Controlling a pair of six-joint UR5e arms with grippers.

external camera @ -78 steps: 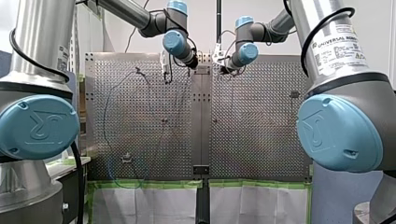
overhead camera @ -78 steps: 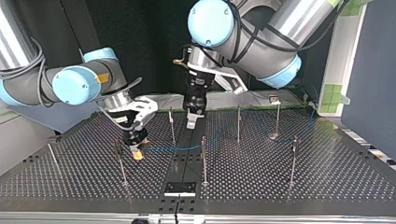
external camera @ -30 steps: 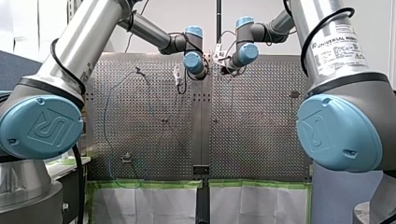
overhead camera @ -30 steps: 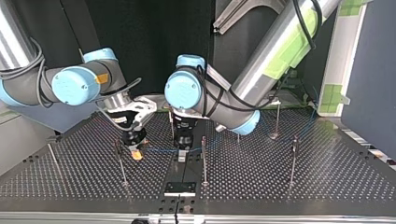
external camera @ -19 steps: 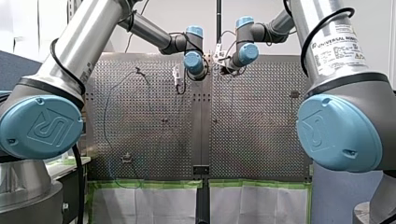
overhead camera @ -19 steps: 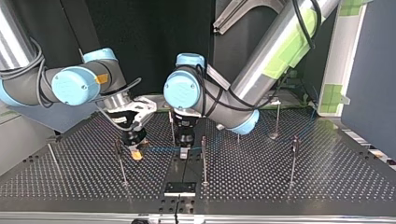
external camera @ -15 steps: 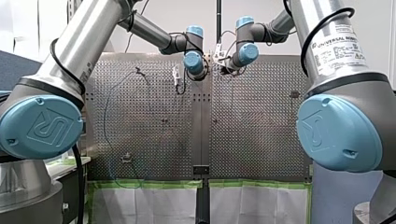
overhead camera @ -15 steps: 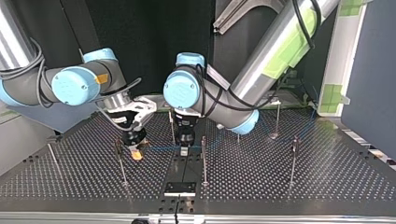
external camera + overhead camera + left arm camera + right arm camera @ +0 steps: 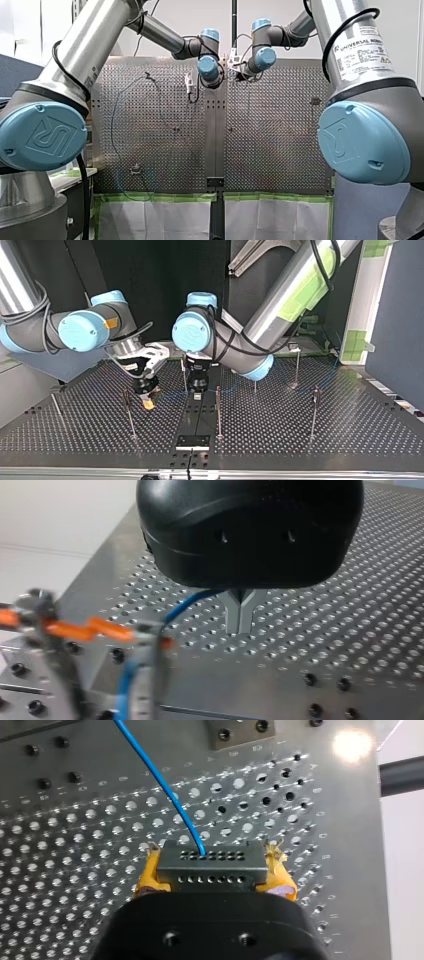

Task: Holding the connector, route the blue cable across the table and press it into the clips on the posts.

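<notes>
— So, where's the connector?
— Clamped between my right jaws' yellow pads, well above the tabletop, beside a post.
— And the blue cable?
— It leaves the connector and runs past my left jaws, which are together; pinched or not, I cannot tell.

Our left gripper points straight down, metal fingers pressed together. Our right gripper tilts downward, yellow pads clamped. Both arms extend forward, wrists close together.
</notes>
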